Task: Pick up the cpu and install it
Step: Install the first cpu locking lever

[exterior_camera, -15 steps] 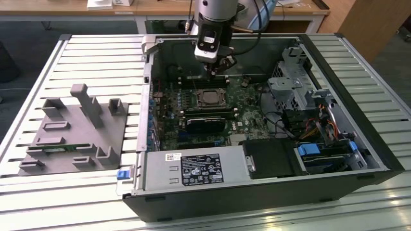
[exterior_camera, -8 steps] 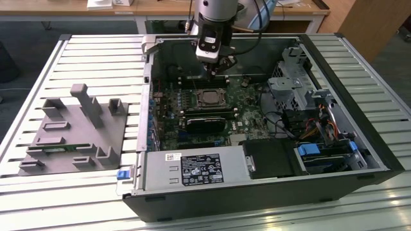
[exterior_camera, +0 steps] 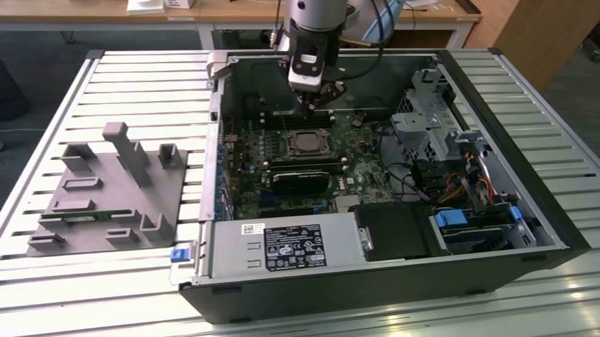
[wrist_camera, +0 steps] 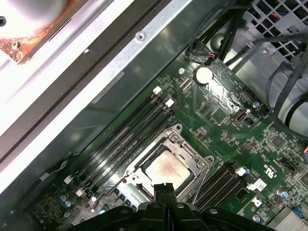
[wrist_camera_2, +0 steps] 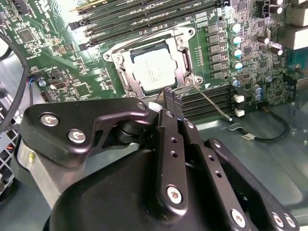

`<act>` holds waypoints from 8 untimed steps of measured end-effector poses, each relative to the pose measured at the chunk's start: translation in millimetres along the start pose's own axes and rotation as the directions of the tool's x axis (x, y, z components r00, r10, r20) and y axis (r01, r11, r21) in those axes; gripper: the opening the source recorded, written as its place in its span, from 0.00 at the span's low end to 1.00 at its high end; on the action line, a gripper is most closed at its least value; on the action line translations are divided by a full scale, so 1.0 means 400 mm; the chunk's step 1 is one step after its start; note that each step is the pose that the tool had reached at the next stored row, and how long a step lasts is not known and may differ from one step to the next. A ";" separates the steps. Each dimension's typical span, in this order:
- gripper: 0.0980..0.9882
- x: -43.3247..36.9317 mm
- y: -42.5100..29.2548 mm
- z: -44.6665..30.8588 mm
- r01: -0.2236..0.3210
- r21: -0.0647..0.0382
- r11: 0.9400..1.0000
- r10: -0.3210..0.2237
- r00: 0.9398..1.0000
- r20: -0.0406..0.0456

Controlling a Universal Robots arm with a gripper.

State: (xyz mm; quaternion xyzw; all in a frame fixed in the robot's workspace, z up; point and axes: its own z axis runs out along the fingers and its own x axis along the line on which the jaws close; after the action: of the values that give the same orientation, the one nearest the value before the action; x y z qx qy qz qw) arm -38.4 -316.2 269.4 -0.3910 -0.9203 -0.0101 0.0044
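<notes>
In the exterior view, an open computer case [exterior_camera: 525,210] lies on its side on a slatted metal tabletop [exterior_camera: 112,70], with the green motherboard [exterior_camera: 281,175] exposed inside. The cpu [exterior_camera: 304,142] sits flat in the socket frame [exterior_camera: 304,133] near the middle of the motherboard, its silver-grey top showing. The arm comes down from above, and the pincer [exterior_camera: 322,104] hangs just above the motherboard, a little beyond the cpu toward the far wall of the case. Its fingers look drawn together with nothing between them. A grey fixture block [exterior_camera: 108,193] with upright posts stands on the tabletop, close beside the case on the exterior view's left. A power supply box [exterior_camera: 281,249] fills the near corner of the case.

In the second wrist view, the cpu [wrist_camera_2: 155,70] lies inside the metal socket frame [wrist_camera_2: 185,72], seated level. The pincer [wrist_camera_2: 169,96] is clenched, its black fingertips pressed together and empty, their tip just beside the edge of the socket frame next to the thin wire lever [wrist_camera_2: 211,103]. Rows of memory slots [wrist_camera_2: 144,17] run along the far side of the cpu.

In the first wrist view, the cpu [wrist_camera: 166,168] again rests in the socket frame [wrist_camera: 180,144], and the closed pincer [wrist_camera: 163,190] tips overlap the near edge of the cpu. A round coin battery [wrist_camera: 204,74] sits on the motherboard [wrist_camera: 250,139], well apart from the cpu.
</notes>
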 end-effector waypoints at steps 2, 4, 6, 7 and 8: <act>0.01 0.000 0.000 0.000 0.010 0.000 1.000 -0.010 1.000 0.000; 0.01 0.000 0.000 0.000 0.019 0.000 1.000 -0.019 1.000 0.000; 0.01 0.000 0.000 0.000 0.028 0.000 1.000 -0.028 1.000 0.000; 0.01 0.000 0.000 0.000 0.033 0.000 0.999 -0.033 0.999 -0.001; 0.01 0.000 0.000 0.000 0.038 0.001 0.999 -0.038 0.999 -0.001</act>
State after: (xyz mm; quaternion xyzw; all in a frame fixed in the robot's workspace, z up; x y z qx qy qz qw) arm -38.4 -316.2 269.4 -0.3734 -0.9276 -0.0100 0.0046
